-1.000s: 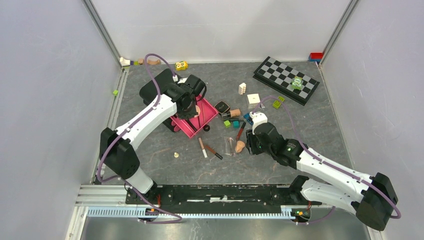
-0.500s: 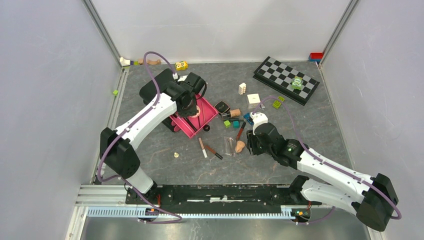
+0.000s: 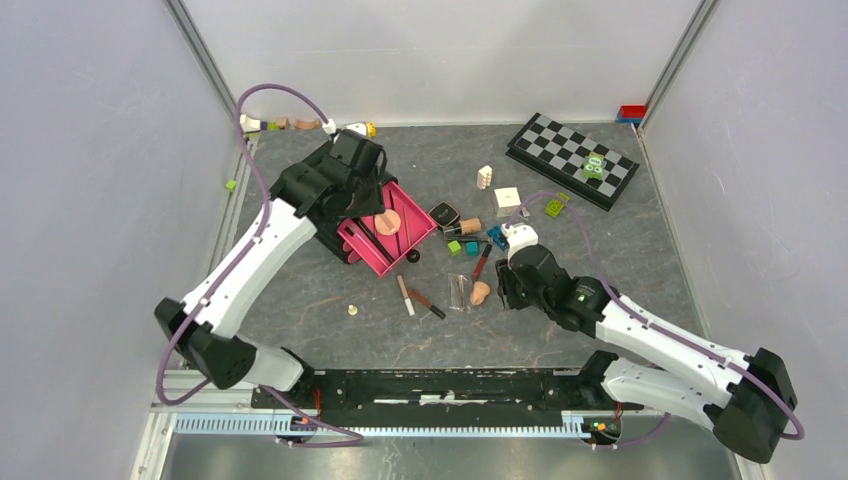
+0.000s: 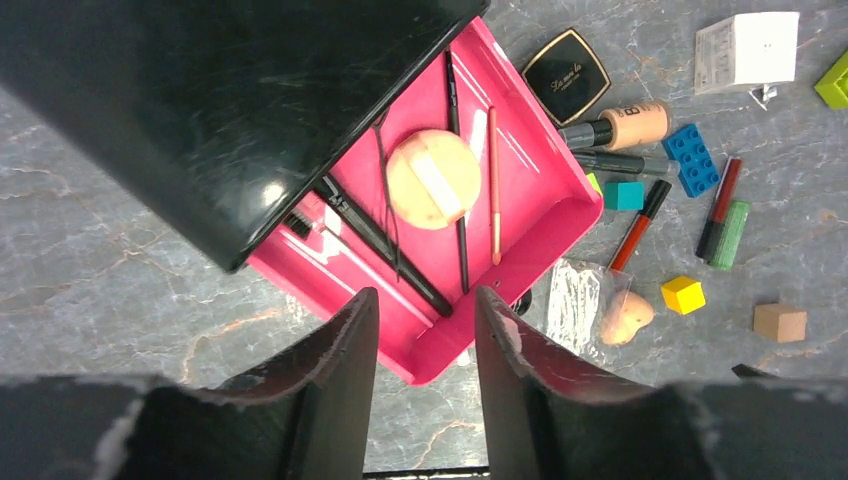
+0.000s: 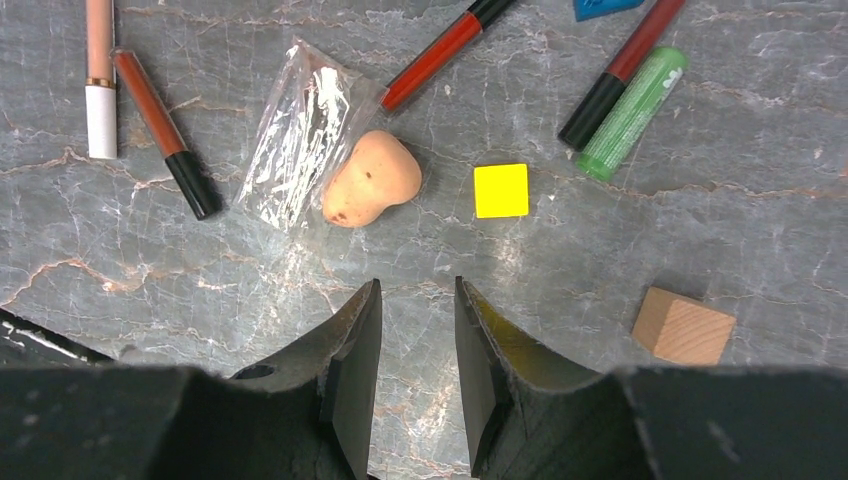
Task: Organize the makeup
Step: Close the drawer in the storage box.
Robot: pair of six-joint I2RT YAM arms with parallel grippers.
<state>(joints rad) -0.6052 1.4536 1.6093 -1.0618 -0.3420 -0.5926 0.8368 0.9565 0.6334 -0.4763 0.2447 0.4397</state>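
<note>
Over pink tray (image 4: 545, 195), L gripper (image 4: 425, 297) jaws spread, empty — R gripper (image 5: 417, 285) also spread, nr sponge (image 5: 372, 180).

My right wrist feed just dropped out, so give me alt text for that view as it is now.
The right gripper hangs open and empty over the grey table, with a peach sponge just beyond its tips, lying against a clear wrapper. A yellow cube and wooden block lie to the right; a green tube and red pencil lie near the top.
</note>
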